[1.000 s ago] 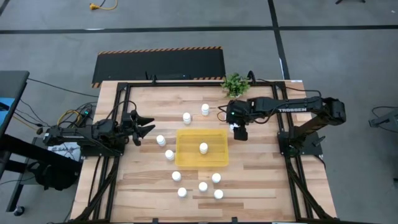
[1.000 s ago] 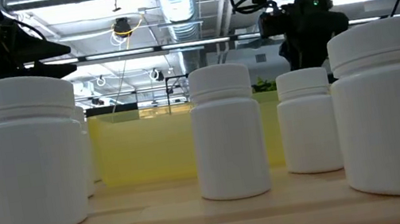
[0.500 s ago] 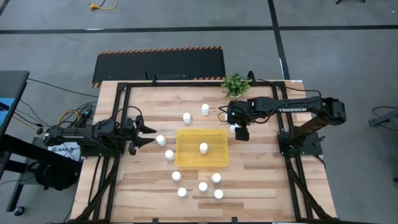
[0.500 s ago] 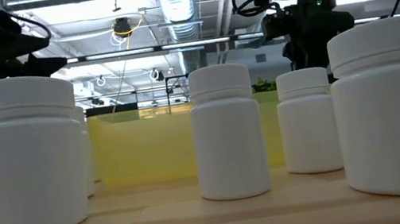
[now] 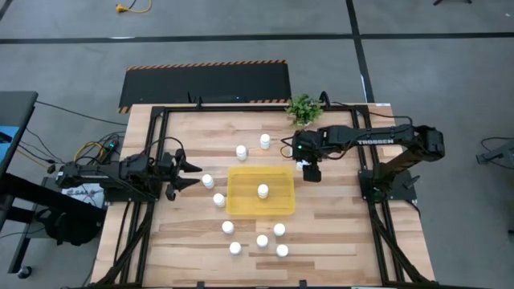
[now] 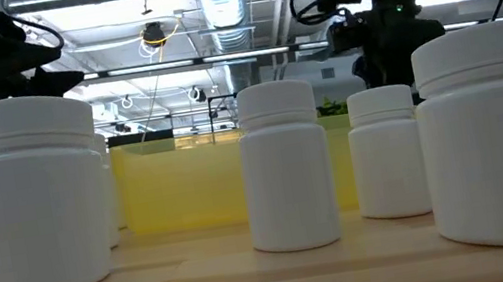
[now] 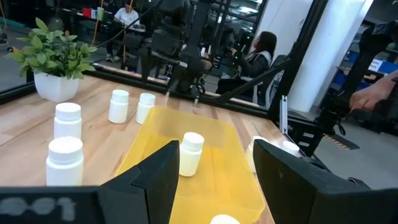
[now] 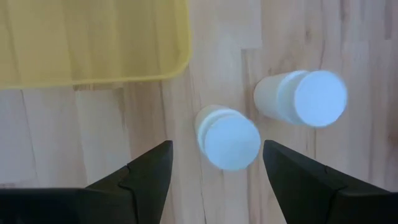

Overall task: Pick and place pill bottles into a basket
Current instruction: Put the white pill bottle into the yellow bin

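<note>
The yellow basket [image 5: 245, 201] lies mid-table with one white pill bottle [image 5: 263, 191] standing upright in it. Several more bottles stand on the wood around it: two at the far side [image 5: 241, 151], two at its left [image 5: 208, 181], several near the front [image 5: 262, 240]. My right gripper [image 5: 310, 171] hangs open, fingers pointing down, above two bottles [image 8: 229, 138] [image 8: 301, 98] beside the basket's far right corner [image 8: 174, 56]; one bottle shows between its fingers, below them. My left gripper [image 5: 191, 172] stands open and level at the table's left, facing the basket [image 7: 205, 162].
A small potted plant [image 5: 304, 107] stands at the far edge, behind my right arm. A black mat with striped edging [image 5: 205, 84] lies beyond the table. Black frame rails run along both sides [image 5: 377, 225]. People sit in the room behind [image 7: 261, 50].
My left gripper has turned at the wrist, its fingers swinging a little toward the table's near edge, and stays open in place. My right gripper has kept still above the bottles.
</note>
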You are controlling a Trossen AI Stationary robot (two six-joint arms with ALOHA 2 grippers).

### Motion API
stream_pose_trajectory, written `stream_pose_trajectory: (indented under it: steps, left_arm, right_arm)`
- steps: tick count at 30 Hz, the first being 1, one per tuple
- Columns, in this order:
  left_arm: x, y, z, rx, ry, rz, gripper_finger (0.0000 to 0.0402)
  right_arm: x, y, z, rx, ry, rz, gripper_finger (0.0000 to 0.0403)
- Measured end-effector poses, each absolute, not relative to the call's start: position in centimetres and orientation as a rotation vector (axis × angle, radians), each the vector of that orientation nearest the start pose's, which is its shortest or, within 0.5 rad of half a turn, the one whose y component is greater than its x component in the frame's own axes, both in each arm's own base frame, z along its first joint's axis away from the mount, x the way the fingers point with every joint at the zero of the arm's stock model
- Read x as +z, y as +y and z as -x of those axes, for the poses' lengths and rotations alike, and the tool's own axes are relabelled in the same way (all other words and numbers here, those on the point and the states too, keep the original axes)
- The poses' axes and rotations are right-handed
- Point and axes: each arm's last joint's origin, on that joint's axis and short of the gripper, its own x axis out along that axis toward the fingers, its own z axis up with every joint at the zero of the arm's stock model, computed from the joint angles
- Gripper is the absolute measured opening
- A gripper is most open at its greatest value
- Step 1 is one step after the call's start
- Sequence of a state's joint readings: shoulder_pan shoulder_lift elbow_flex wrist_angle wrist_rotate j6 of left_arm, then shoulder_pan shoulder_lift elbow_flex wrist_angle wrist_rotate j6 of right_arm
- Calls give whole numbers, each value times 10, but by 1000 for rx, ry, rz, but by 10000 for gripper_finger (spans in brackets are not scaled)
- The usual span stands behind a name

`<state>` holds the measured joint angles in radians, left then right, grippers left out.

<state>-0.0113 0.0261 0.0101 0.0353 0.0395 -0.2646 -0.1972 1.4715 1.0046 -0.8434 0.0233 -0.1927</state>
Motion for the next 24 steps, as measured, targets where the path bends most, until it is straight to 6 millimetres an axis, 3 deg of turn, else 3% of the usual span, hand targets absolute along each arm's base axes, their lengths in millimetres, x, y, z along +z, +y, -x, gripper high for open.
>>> stream_pose_trajectory:
  steps: [5, 24]
  left_arm:
    - [168, -2, -99, -53, -13, 265, 194]
    - [168, -2, -99, -52, -13, 265, 194]
  right_arm:
    - [207, -54, -264, -46, 1349, 54, 244]
    - [206, -67, -261, -26, 1345, 17, 244]
